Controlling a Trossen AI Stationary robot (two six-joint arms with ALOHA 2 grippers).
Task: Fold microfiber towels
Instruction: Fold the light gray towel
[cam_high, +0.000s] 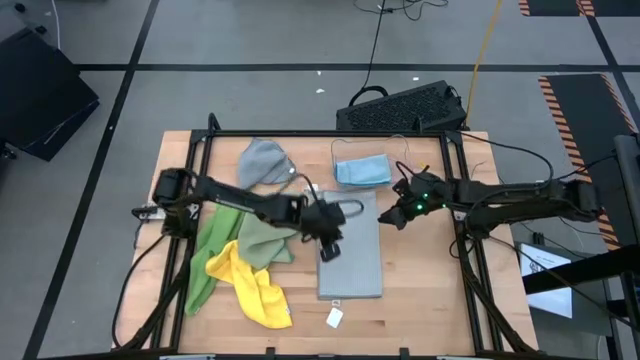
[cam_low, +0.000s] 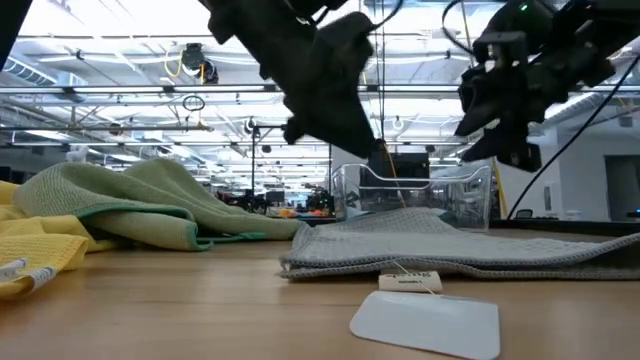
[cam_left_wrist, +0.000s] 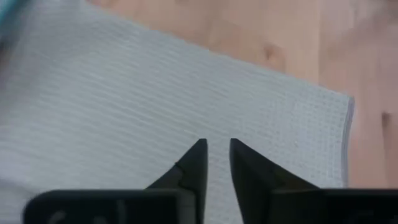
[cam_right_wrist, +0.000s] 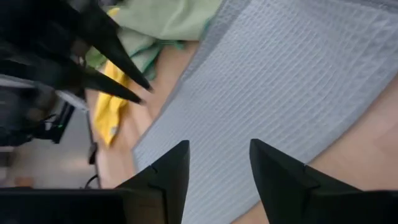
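Wooden table (cam_high: 420, 290) carries a grey towel (cam_high: 352, 262) at centre, folded once into a flat, ribbed rectangle. Judged step: release after the first fold; next, regrip one short edge and fold again. Left gripper (cam_high: 328, 238) hovers over it, jaws slightly apart, empty. Right gripper (cam_high: 392, 215) hovers beside it, jaws open.
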